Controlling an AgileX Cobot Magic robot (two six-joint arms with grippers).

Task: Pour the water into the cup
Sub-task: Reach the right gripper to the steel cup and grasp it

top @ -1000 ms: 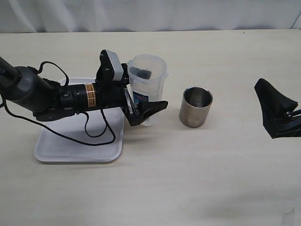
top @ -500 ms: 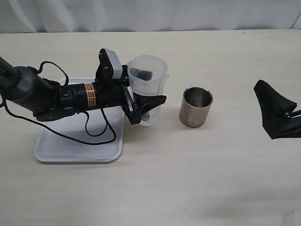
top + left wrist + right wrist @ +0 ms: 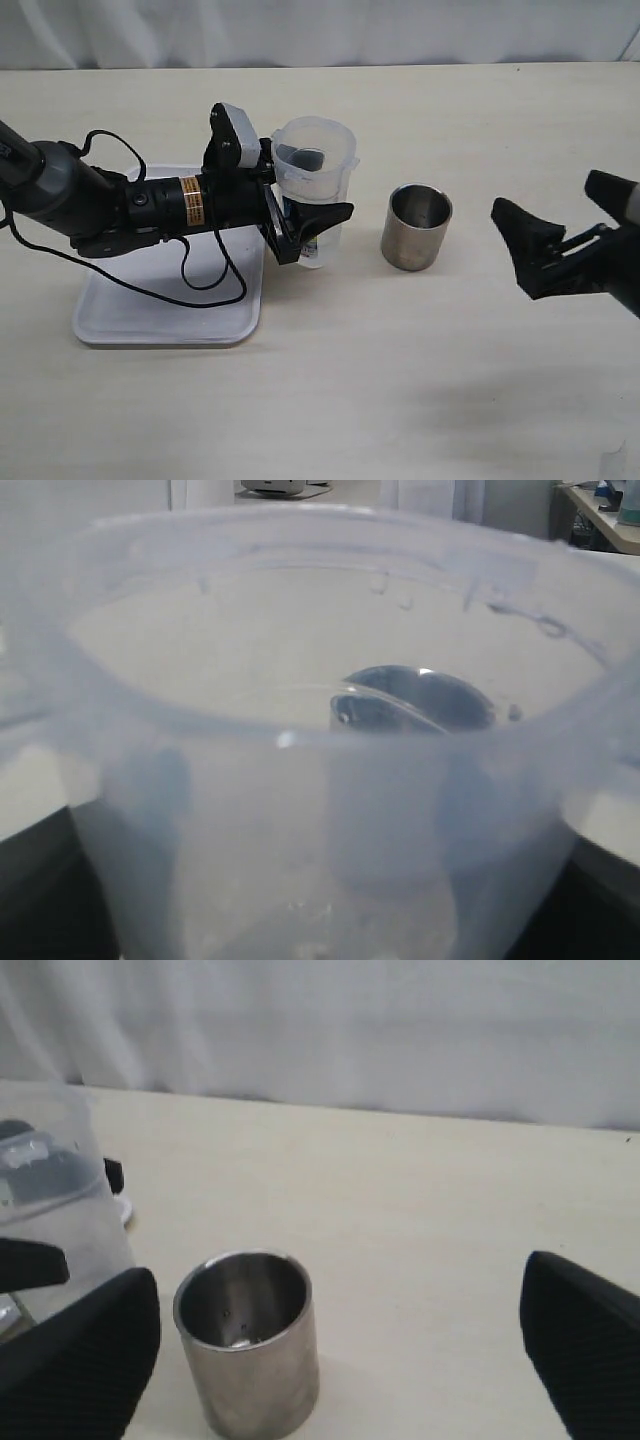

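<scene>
Closed on a tall clear plastic jug with a blue-green label [image 3: 315,170], the left hand [image 3: 318,200]: one black finger across the near wall, the other behind, jug upright, mouth up. Base still resting on the cream counter [image 3: 350,400]. Straight ahead of that hand, past the jug's far wall and just beside it without touching: the short, handleless, straight-sided cup of dull grey brushed steel [image 3: 417,228], standing on the counter, long axis vertical, open mouth up, visible through the jug's wall in the left wrist view. Shiny inside, duller outside, no water visible in it, only a few specks on its floor in the right wrist view. Spread wide and empty, the right hand [image 3: 540,192], fingers aimed at the cup from the opposite side, near but clearly apart. Cup therefore between the two hands, nearer to the left one, the one with the jug. Likely next: the right hand moving in and closing on the cup, while the left hand stays still with the jug. Water level in the jug hard to read. Behind the left hand, beneath its forearm: a white plastic tray [image 3: 120,325].
</scene>
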